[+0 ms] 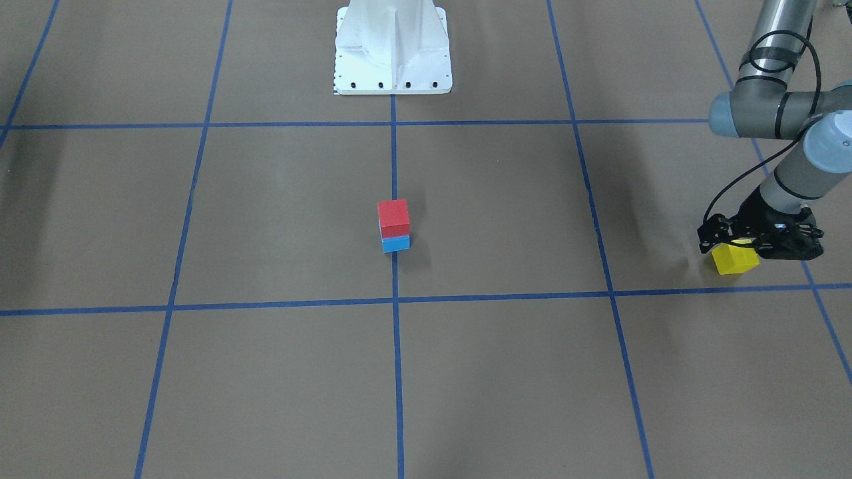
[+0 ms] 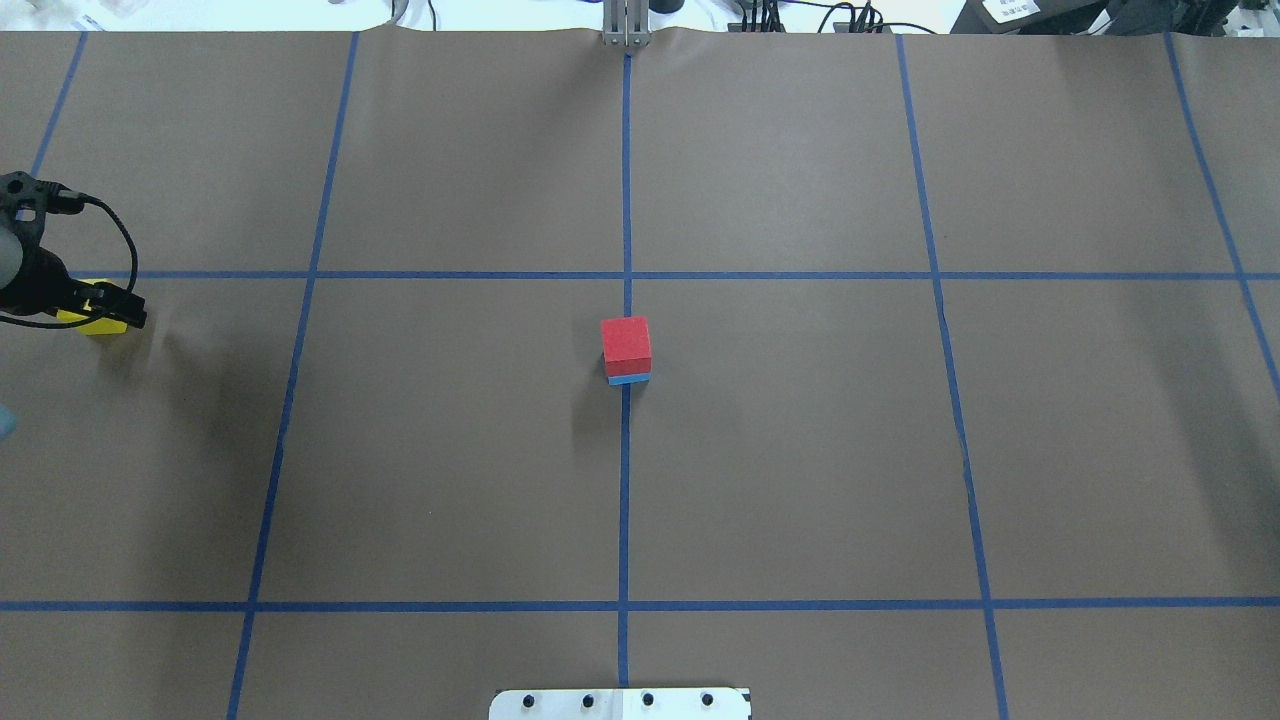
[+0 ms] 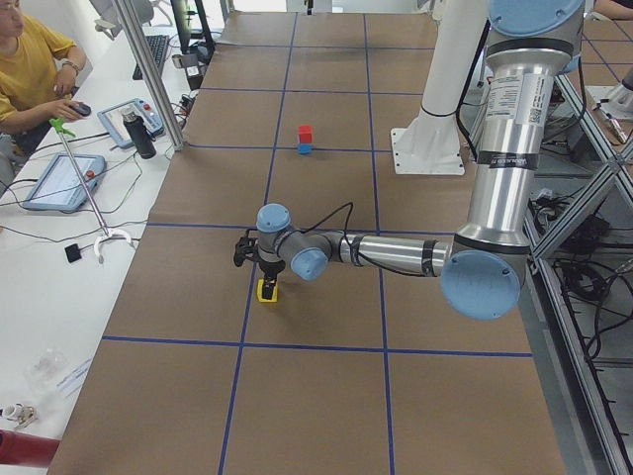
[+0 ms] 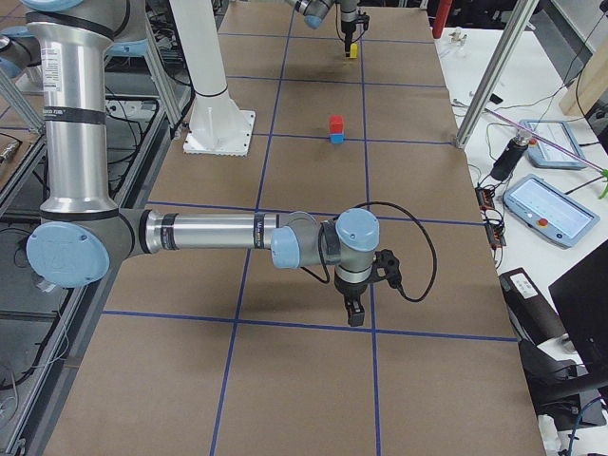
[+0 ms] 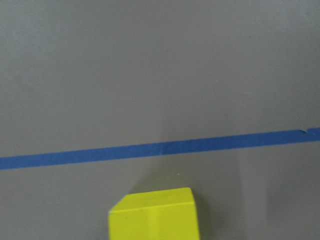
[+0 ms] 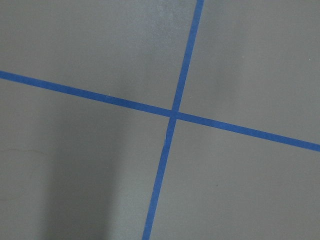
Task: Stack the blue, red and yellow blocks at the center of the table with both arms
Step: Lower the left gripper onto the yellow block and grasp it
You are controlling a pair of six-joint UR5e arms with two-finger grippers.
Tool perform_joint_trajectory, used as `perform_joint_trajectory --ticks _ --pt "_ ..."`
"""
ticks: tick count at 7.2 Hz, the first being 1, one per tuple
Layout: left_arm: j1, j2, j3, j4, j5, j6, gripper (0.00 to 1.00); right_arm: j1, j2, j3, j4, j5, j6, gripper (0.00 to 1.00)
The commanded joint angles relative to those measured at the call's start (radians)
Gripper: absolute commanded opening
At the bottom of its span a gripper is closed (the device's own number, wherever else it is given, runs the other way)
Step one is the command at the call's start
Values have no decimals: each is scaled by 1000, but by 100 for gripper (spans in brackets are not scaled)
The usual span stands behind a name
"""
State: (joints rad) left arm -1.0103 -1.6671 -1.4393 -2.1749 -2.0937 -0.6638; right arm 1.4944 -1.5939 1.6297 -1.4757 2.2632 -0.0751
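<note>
Because the black left gripper [image 1: 759, 241] covers the top of the matte yellow cube [image 1: 734, 261], I cannot tell whether its jaws pinch the cube or merely straddle it (wrist view: one cropped yellow corner, blue tape line [image 5: 160, 149] beyond). This cube is at the left end of the brown matte table [image 1: 506, 219]. Right gripper [image 4: 353, 313]: seen from the side only, jaw state unclear. Table centre: matte red cube [image 1: 393, 215] rests on the sky-blue cube [image 1: 396, 244], which is mostly hidden from overhead.

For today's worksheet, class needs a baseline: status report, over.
Left gripper at yellow block, grip unclear. Right gripper state unclear. Red block atop blue block, centre. Nothing between.
</note>
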Motion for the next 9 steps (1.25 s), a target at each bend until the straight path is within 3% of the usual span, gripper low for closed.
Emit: perform_joint_trajectory --ticks 1,2,3,4,6,9 --pt "9 0 17 -17 23 -5 81 1 0 -1 0 1 0 99" --pt "9 -3 20 -14 23 -2 52 1 -1 -1 0 -1 0 99" --pt "9 -19 11 -13 23 -2 11 0 -1 -2 0 -1 0 99" --pt "9 -46 -4 -3 21 -3 0 1 -1 -2 0 1 0 99" --pt "6 -116 -27 42 14 -11 0 1 -4 -1 0 1 0 99" --pt "39 -332 -228 495 17 -105 0 1 -9 -2 0 1 0 99"
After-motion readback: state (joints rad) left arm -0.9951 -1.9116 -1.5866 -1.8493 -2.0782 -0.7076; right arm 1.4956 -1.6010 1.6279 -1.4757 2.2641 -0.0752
